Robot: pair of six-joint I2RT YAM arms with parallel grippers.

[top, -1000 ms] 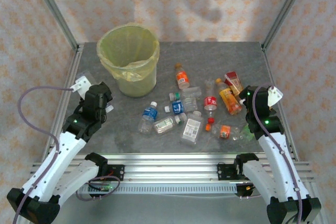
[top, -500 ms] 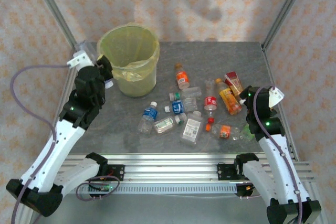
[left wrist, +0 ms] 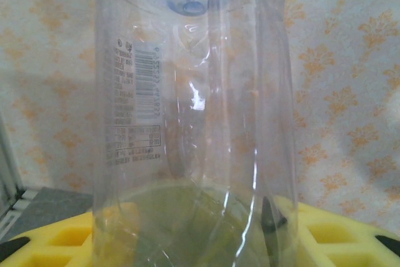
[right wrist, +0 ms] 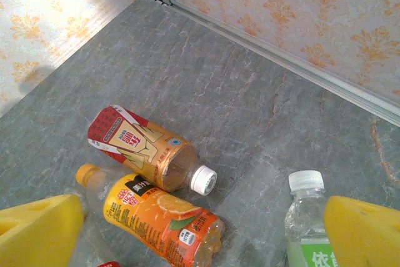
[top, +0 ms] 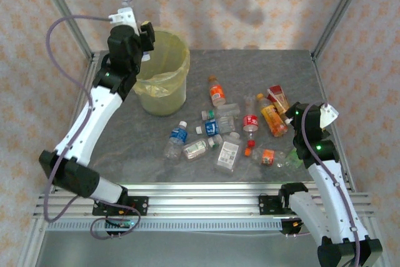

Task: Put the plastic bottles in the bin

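Left gripper (left wrist: 200, 245) is clamped on a clear bottle (left wrist: 194, 123): the yellow pads (left wrist: 56, 242) sit on either side of its body. The bottle stands upright in the wrist view, with a printed barcode block on its left side. Beyond it are patterned wallpaper and a strip of grey table. From above, the left gripper (top: 145, 35) is raised at the far-left rim of the bin (top: 165, 98), with the arm stretched up from its base. Can't tell from that angle whether the bottle is over the opening or just outside it. The bin has a yellow-green liner and stands at the back-left of the table (top: 125, 148). Right gripper (right wrist: 200, 229) is spread wide with nothing between its pads (right wrist: 37, 229), hovering above the tabletop. Below it lie a red-and-gold bottle (right wrist: 147, 148) with a white cap and, just beside that, an orange-label bottle (right wrist: 156, 217). A green-label bottle (right wrist: 306, 217) with a white cap is off towards the other pad. From above, the right gripper (top: 292, 112) is at the right end of the scatter. The rest of the plastic bottles (top: 219, 130) lie loose mid-table, well clear of the bin. They include an orange-capped bottle (top: 217, 92), a blue-label bottle (top: 178, 134) and a red-label bottle (top: 250, 120).
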